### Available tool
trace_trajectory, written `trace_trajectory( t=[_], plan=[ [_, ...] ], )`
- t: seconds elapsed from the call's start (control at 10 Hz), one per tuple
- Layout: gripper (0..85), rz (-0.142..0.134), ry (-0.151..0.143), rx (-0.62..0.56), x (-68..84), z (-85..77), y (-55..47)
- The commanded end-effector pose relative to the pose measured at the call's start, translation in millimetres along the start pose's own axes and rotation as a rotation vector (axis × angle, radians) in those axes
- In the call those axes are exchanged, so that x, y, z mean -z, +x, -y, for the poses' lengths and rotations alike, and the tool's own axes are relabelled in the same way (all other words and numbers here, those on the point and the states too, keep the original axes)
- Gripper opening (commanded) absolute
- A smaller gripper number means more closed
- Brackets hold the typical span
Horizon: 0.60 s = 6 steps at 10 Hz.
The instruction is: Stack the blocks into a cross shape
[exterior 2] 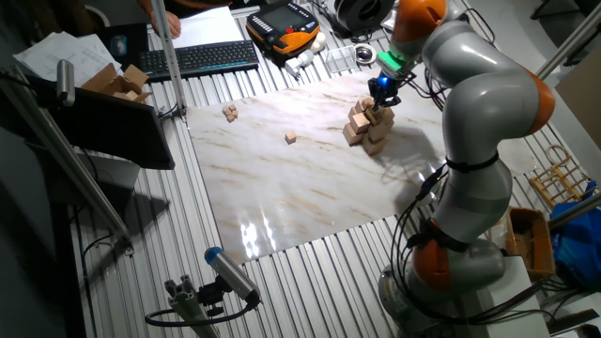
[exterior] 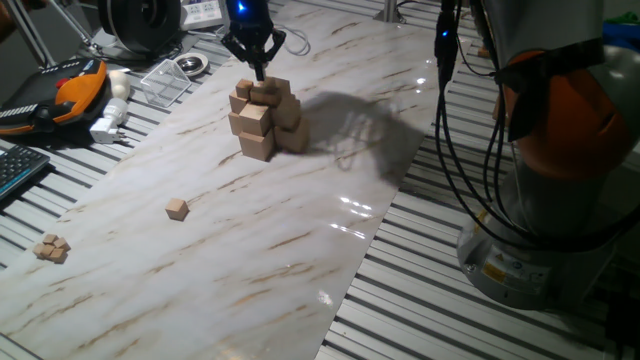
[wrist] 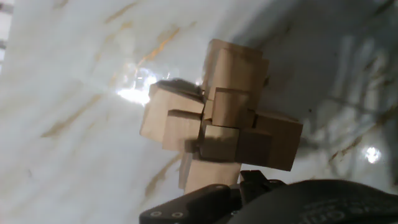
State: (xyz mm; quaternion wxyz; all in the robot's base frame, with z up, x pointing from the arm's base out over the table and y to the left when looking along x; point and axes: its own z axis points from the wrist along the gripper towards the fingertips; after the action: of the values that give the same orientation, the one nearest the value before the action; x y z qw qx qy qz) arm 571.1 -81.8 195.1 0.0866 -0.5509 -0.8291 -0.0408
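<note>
**Working on top of the cross without toppling it**

The gripper [exterior: 259,68] hangs point-down right over the top of the cross shape [exterior: 264,119], its fingers drawn close together at the tip; no cube sits between them, and the hand view shows the dark body of the claw at its lower edge.

In the hand view the cross shape [wrist: 219,122] reads as big cubes jutting out in several directions from a shadowed centre — the upper tier looks loosely seated. It stands on the marble table [exterior: 300,250] towards the far edge, near the clutter beyond it.

Judged from this, the step in hand is work with closed, empty fingers at the very top. To do it well, come straight down and lift vertically — any sideways drag could shove the upper cubes off.

One loose block [exterior: 177,208] lies in the open towards the near-left part of the table, and a small cluster of blocks [exterior: 51,247] sits by the left edge, both well apart from the stack
</note>
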Motion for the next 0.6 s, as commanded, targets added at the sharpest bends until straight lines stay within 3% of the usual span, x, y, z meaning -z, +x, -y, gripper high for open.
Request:
trace_trajectory(
  t=[0.0,0.1,0.2,0.5],
  plan=[
    [0.0,-0.010,0.018,0.162,0.8,1.1,-0.1],
    [0.0,0.006,0.026,0.249,0.8,1.1,-0.1],
    [0.0,0.000,0.064,0.361,0.8,1.1,-0.1],
    [0.0,-0.026,0.051,0.631,0.8,1.1,-0.1]
  ],
)
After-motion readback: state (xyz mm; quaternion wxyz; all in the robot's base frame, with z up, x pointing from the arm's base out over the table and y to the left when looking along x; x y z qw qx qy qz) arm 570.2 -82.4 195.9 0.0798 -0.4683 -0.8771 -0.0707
